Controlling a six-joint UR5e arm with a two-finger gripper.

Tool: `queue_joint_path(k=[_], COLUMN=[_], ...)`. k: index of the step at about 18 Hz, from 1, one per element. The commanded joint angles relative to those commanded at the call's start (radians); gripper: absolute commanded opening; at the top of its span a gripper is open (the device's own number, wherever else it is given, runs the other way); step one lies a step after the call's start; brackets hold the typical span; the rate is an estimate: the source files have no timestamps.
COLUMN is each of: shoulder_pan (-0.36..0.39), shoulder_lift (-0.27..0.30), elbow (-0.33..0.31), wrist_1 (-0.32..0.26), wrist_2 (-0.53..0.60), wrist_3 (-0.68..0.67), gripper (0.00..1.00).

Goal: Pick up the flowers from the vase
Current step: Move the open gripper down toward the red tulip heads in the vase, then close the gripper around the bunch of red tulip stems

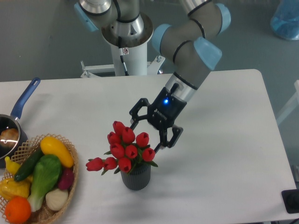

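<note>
White tabletop [224, 140] carries the vase [136, 176] near its front edge, dark grey and ribbed, with the flowers [124, 149] standing in its mouth and a few red buds drooping out to the left. Just behind and to the right of the bunch hangs the gripper [148, 138], fingers spread wide with the upper buds between or just in front of them, gripping nothing. At the left edge sit a wicker basket [70, 179] of fruit and vegetables and a blue-handled saucepan [16, 121].

A white surface [224, 107] with rounded corners stands on a grey floor [42, 37] under even light, a blue bag-like thing [286, 19] beyond its far right corner.
</note>
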Motion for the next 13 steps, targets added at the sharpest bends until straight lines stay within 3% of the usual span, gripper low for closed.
queue_joint_path(k=[7,12,13], shoulder_pan=[-0.008,-0.003,-0.003], shoulder_lift=[-0.028,-0.025,-0.025], elbow=[0.000,-0.014,-0.014], wrist_1=[0.003,0.003,0.003], wrist_2=[-0.081,-0.094,-0.094], wrist_3=[0.002,0.000,-0.002], gripper=[0.97,0.05,0.02])
